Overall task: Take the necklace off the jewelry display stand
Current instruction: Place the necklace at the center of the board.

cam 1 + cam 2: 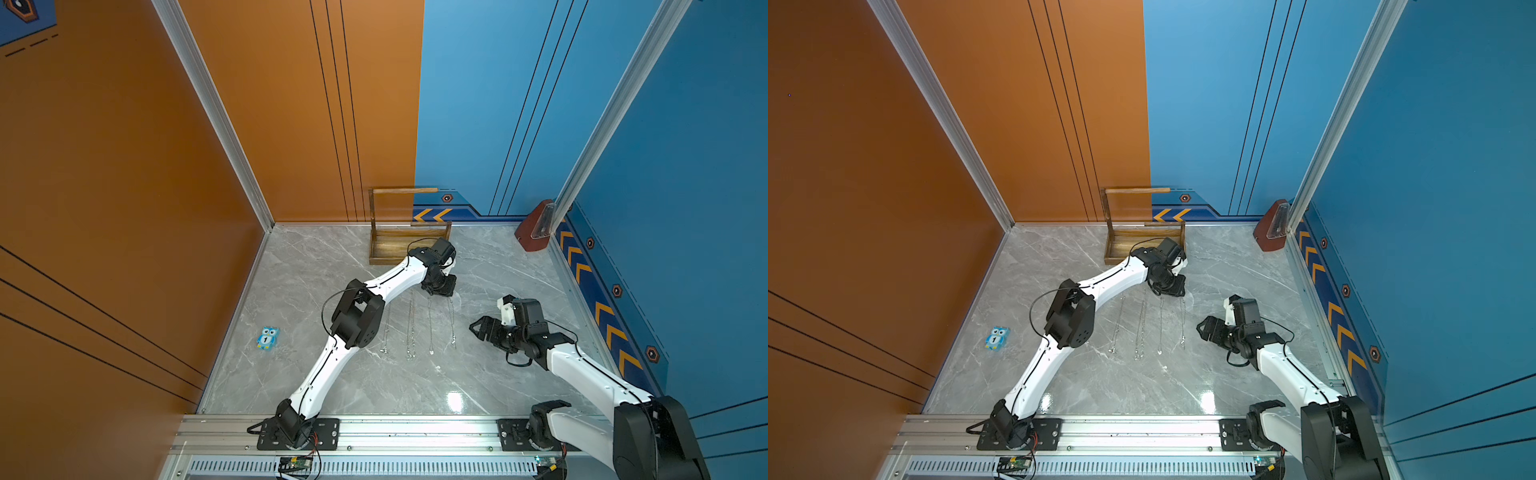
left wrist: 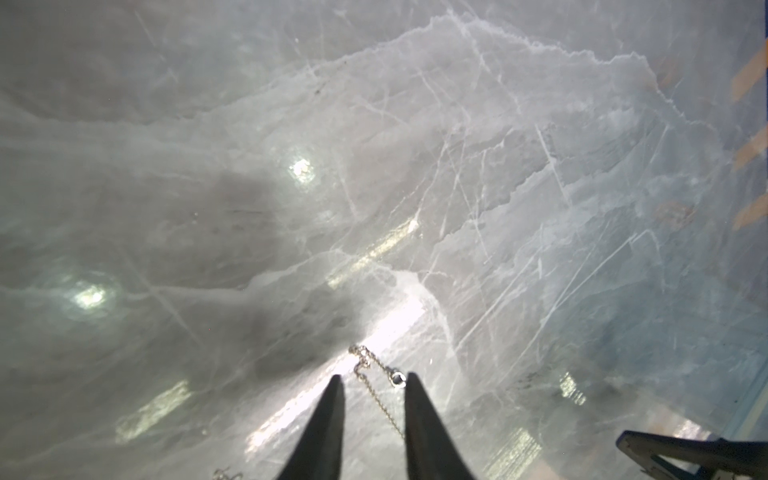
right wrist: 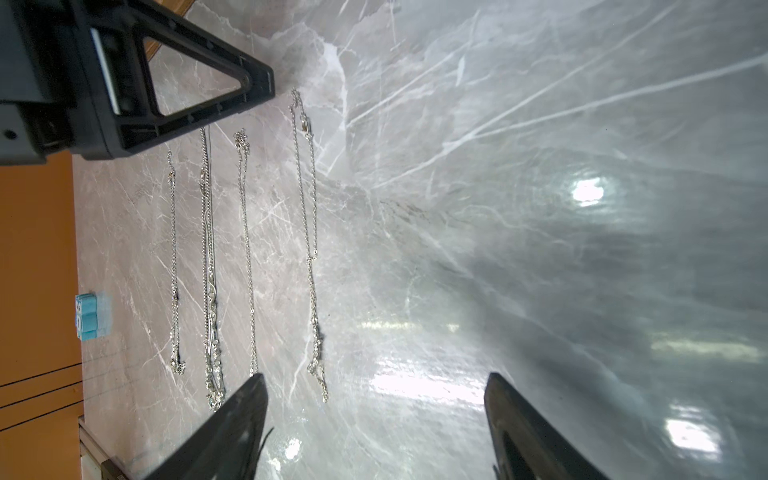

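The brown wooden jewelry display stand [image 1: 409, 249] [image 1: 1142, 249] sits at the back of the marble table; no chain shows on its bars. Several silver necklaces lie stretched out side by side on the table in front of it. My left gripper [image 1: 442, 291] [image 2: 374, 376] hangs low over the far end of the rightmost necklace [image 1: 451, 324] [image 3: 309, 232]. Its jaws are a little open, and the chain's clasp end [image 2: 397, 379] lies loose on the marble between them. My right gripper [image 1: 476, 328] [image 3: 375, 376] stands wide open to the right of the necklaces, holding nothing.
A blue owl card [image 1: 267, 337] lies at the table's left. A reddish-brown block [image 1: 536, 226] leans in the back right corner. Orange and blue walls close the table in on three sides. The arms' mounting rail [image 1: 374, 432] runs along the front.
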Robot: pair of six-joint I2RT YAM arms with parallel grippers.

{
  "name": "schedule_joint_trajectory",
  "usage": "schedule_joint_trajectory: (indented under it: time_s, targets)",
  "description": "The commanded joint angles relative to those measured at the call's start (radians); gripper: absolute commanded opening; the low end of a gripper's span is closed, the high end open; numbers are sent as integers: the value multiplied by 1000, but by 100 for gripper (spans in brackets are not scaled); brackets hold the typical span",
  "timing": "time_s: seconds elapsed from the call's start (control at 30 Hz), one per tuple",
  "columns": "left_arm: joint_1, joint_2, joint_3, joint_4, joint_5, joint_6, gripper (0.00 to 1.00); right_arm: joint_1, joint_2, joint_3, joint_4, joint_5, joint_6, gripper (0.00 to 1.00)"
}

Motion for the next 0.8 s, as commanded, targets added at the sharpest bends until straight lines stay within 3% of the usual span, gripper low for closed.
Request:
schedule_joint_trajectory:
  time_s: [0.0,0.23,0.43,0.77]
  targets:
    - [9,-44,15,-24,1,6,40,-12,-12,-15,3,33,13,83]
    - [0,-111,6,-22,18,6,61,-19,-45,-27,0,48,16,84]
    - [-20,-178,-6,-23,7,15,79,-47,-158,-68,-12,91,36,86]
    - [-75,-345,-118,-20,-70,44,92,-122,-402,-149,-68,163,90,91]
